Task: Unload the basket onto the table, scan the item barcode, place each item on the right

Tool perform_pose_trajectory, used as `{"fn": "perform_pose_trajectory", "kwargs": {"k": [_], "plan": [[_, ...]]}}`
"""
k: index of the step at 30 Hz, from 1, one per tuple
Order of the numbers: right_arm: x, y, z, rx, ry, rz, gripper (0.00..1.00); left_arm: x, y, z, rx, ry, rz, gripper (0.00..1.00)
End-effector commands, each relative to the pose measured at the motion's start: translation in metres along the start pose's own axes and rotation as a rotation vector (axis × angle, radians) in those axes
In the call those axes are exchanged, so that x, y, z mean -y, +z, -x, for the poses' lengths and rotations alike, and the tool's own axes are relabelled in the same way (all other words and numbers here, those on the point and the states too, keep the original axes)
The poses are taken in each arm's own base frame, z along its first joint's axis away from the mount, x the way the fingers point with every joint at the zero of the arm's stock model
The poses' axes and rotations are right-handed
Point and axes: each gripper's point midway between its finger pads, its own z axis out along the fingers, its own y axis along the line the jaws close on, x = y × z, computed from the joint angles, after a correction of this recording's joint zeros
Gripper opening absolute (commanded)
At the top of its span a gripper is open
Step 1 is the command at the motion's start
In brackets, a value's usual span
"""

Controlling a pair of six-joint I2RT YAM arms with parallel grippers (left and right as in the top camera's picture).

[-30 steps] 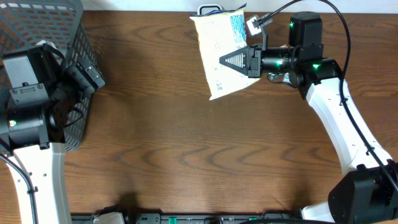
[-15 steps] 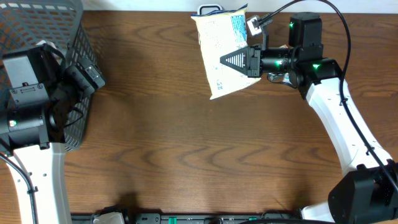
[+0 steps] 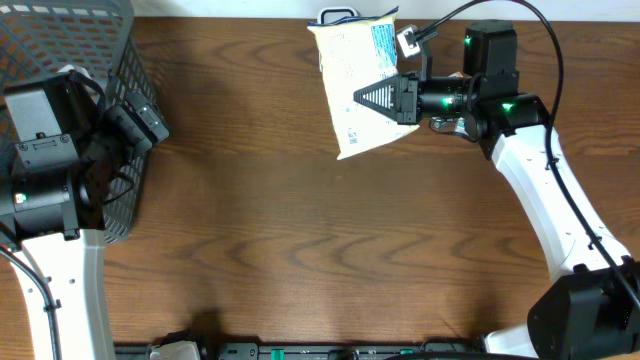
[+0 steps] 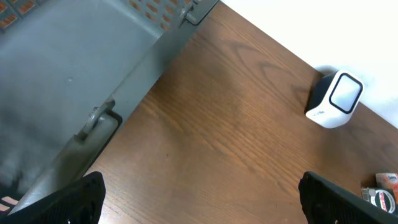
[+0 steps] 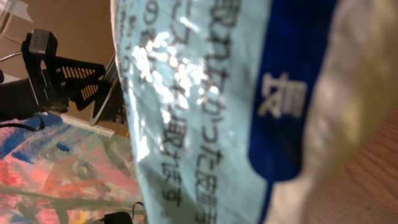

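overhead: nothing has shifted over the last second. my right gripper holds the packet exactly where it was, at the upper middle of the frame, lifted and tilted. the packet's top edge covers a rounded outline at the frame's top edge. i take that for the scanner, though too little shows to be sure. i judge the stillness to be a pause for the scan to register, not a finished step. my jaws are clamped tight on the packet's right side. my left gripper sits at the far left beside the grey basket, well apart from the packet.

left wrist: my left fingers stand spread as wide as they go at the bottom corners, with only bare table between them, touching nothing. the basket's wall fills the upper left. the white scanner stands at the right, near the table's far edge.

right wrist: the packet fills nearly the whole frame, pale blue with printed text and a dark blue band. my own fingers are hidden behind it, and i see no barcode on this face.
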Motion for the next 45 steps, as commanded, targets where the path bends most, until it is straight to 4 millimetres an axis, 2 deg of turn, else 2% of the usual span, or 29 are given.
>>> {"fn": "perform_pose_trajectory", "kwargs": {"k": [1, 29, 31, 33, 35, 38, 40, 43, 45], "plan": [[-0.010, 0.003, 0.002, -0.004, -0.024, 0.014, 0.01, -0.003, 0.000, 0.001, 0.003, 0.010, 0.012, 0.98], [-0.008, 0.006, 0.000, -0.005, -0.023, -0.003, 0.01, -0.003, 0.000, 0.001, 0.003, 0.010, 0.013, 0.98], [-0.002, 0.006, 0.000, -0.002, -0.018, -0.038, 0.01, -0.003, 0.000, 0.001, 0.003, 0.010, 0.012, 0.98], [0.010, 0.007, -0.001, 0.005, 0.000, -0.110, 0.01, -0.003, 0.000, 0.001, 0.003, 0.010, 0.012, 0.98], [0.032, 0.006, -0.002, 0.017, 0.004, -0.245, 0.01, -0.003, 0.000, 0.001, 0.003, 0.010, 0.012, 0.98], [0.088, -0.008, -0.013, 0.001, -0.045, -0.649, 0.01, -0.003, 0.000, 0.001, 0.003, 0.010, 0.013, 0.97], [0.115, -0.024, -0.021, -0.028, -0.092, -0.908, 0.01, -0.003, 0.000, 0.001, 0.003, 0.010, 0.012, 0.98], [0.137, -0.046, -0.027, -0.075, -0.188, -1.211, 0.01, -0.003, 0.000, 0.001, 0.003, 0.010, 0.012, 0.98], [0.147, -0.052, -0.031, -0.130, -0.270, -1.372, 0.01, -0.003, 0.000, 0.001, 0.003, 0.010, 0.012, 0.98]]}}
